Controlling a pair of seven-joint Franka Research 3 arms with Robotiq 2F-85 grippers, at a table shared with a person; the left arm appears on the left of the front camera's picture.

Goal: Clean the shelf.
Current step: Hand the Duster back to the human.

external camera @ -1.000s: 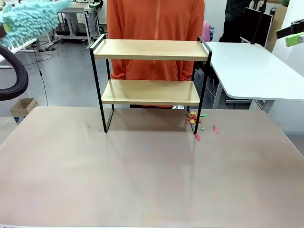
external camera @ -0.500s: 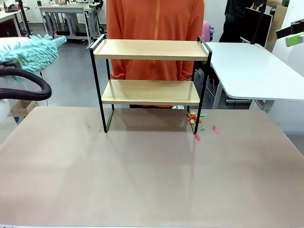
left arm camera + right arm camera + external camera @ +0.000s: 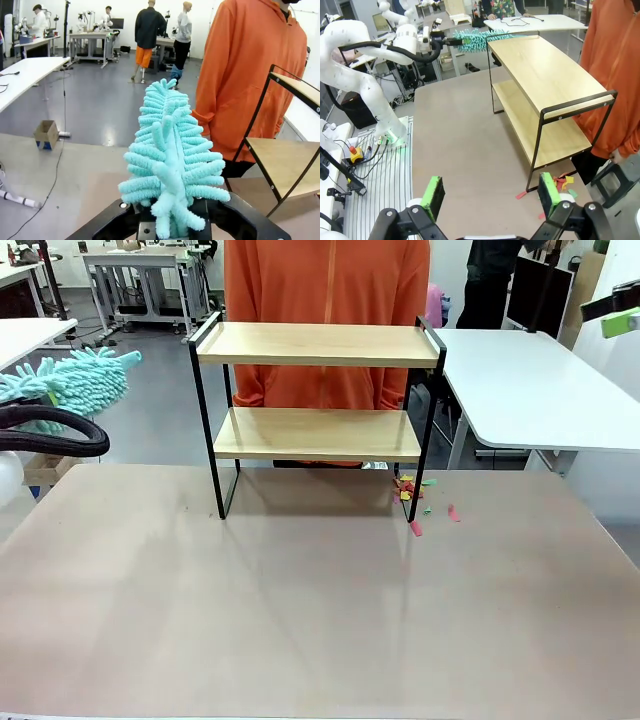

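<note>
Duster up on the left, shelf waiting at the far edge

The shelf stood mid-tabletop toward the far edge, long axis running left to right, person right behind it. The left hand was clamped on a teal duster, off the left edge and clearly the nearer one, fluffy tip pointing toward the shelf's left end. The right hand was spread open, empty, high up and well to the right of the paper scraps by the right legs.

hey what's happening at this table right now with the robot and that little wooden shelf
The left hand is shut on a fluffy teal duster, held out to the left of the shelf and not touching it. The right hand is open and holds nothing, up above the table. Colourful paper scraps lie on the table by the shelf's right leg. A person in orange stands behind the shelf.
</note>
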